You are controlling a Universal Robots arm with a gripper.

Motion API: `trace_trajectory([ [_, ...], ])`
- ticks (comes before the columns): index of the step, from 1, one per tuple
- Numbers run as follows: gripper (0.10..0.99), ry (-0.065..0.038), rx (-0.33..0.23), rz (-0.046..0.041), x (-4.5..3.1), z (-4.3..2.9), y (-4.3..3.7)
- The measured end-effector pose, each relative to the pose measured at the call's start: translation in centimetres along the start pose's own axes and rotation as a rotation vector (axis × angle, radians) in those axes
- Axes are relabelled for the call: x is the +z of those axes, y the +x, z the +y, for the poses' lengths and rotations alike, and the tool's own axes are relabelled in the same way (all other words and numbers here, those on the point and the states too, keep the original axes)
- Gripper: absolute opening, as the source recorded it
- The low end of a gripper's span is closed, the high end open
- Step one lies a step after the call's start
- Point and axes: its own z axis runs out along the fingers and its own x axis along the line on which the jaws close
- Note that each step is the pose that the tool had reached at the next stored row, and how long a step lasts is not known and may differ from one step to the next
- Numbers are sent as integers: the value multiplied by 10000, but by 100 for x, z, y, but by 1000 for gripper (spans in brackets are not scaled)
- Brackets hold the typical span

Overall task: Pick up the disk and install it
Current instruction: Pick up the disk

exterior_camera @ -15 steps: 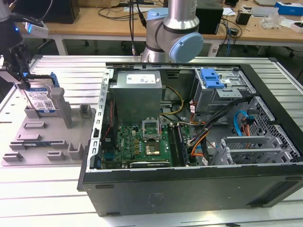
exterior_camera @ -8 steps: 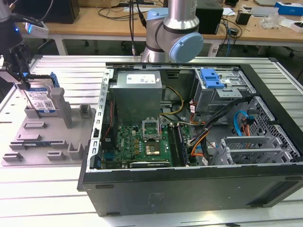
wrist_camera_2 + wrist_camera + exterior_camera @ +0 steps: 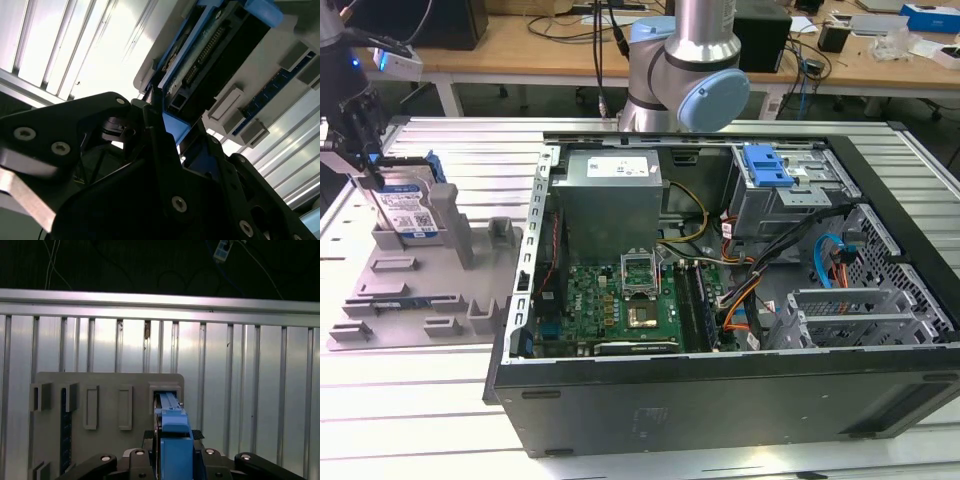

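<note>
In the exterior view the disk (image 3: pixel 408 208) stands on edge in a slot of a grey holder (image 3: pixel 430 290), label facing out, its blue bracket (image 3: pixel 438 195) showing along the far end. The holder lies on the slatted metal worktop (image 3: pixel 400 400) at about 9 o'clock from the open computer case (image 3: pixel 720 400), just beside the case wall. The claw (image 3: pixel 368 172) comes down from above onto the disk's upper corner, at roughly 10 o'clock from the label. In the first wrist view the claw (image 3: pixel 174 436) is clenched on the disk: the bracket (image 3: pixel 175 445) sits between the two black fingertips (image 3: pixel 149 435), each touching a side of it, with no gap to be seen. The disk still sits in its slot at the edge of the holder (image 3: pixel 107 405), with the ribbed worktop (image 3: pixel 250 390) beyond. In the second wrist view the disk (image 3: pixel 215 55) shows its connector end and circuit side, a blue bracket tab (image 3: pixel 175 127) lying against the claw's dark body, the holder (image 3: pixel 227 105) beside it. The arm (image 3: pixel 695 60) rises at 12 o'clock behind the case, whose drive cage (image 3: pixel 780 190) sits at 2 o'clock from the motherboard (image 3: pixel 620 300).
</note>
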Motion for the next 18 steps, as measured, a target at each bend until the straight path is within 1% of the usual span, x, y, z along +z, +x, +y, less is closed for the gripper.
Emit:
trace_trajectory([
  [6,369,3,86,-3,-6,2,0],
  [10,369,0,182,-5,-41,3,0],
  [18,369,0,311,-8,-136,5,0],
])
